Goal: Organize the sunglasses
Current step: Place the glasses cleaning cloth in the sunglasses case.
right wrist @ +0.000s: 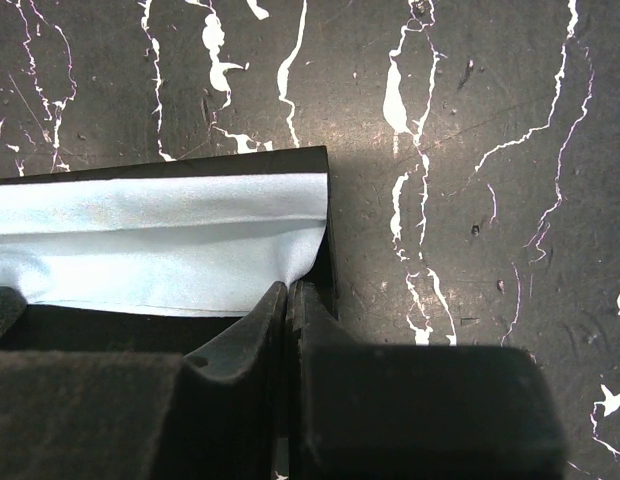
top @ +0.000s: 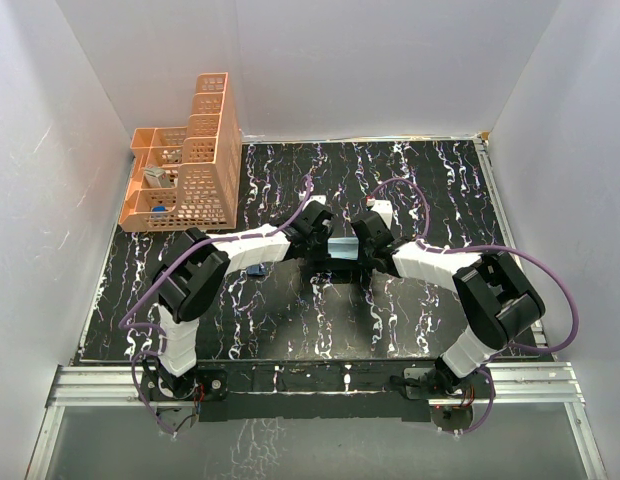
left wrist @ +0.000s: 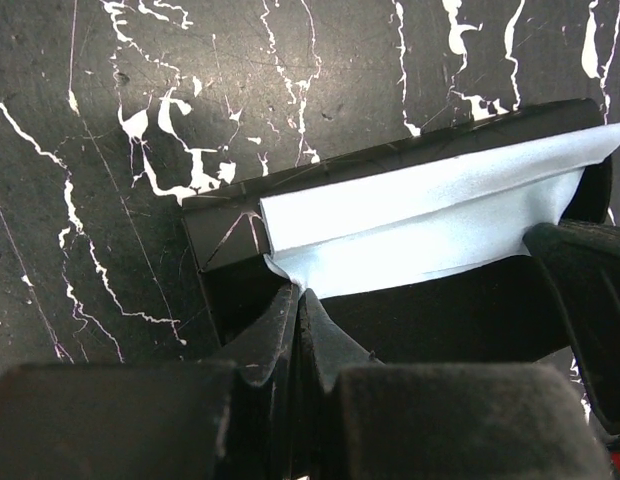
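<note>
1. Overhead, a black table (top: 290, 330) veined with white is seen, closed in by plain white walls (top: 390, 60). An orange slotted organizer (top: 190, 160) is set at the upper left of the frame.
2. The sunglasses (top: 255, 270) are found just left of centre in the top view, lying on the table close beside the left arm (top: 245, 245). Only a small, slim, dark blue shape can be made out.
3. At the centre of that view a black case (left wrist: 230, 240) is reached by both arms, and a light blue cloth (left wrist: 420, 215) is laid along it.
4. In the left wrist view the left gripper (left wrist: 295, 300) is seen clenched on the cloth's lower left corner.
5. In the right wrist view the right gripper (right wrist: 288, 295) is seen pinched tight on the cloth's right corner, at the end of the case.
6. The sunglasses are shown only by the top view. The pinched corners are made out only in the wrist views.
</note>
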Tool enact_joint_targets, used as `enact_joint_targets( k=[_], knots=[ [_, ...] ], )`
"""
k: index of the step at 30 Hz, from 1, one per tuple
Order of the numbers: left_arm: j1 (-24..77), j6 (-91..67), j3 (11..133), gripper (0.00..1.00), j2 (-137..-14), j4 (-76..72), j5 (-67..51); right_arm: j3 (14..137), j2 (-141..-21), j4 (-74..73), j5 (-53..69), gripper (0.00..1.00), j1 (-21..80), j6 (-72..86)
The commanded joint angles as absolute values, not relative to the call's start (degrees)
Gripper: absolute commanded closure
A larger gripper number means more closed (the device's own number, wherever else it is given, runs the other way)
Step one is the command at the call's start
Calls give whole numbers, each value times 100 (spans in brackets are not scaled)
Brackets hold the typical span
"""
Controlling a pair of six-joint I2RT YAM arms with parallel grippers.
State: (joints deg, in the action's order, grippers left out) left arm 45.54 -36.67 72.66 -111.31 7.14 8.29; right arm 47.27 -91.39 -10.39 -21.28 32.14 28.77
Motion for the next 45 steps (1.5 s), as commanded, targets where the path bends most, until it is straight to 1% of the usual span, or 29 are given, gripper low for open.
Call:
enact_joint_targets(
  k=[1, 13, 45],
  knots=[
    [4531, -3690, 7449, 100, -11136, 931, 759, 4956, -9051, -863, -2182, 100, 3190, 2848],
    [4535, -3630, 7654, 100, -11263, 1249, 668, 4973, -9048, -980, -2136, 100, 3190, 2861],
    [4530, -3577, 7688, 100, -11351, 1257, 746, 4868, -9065, -889, -2171, 100, 3190, 2889]
  ],
)
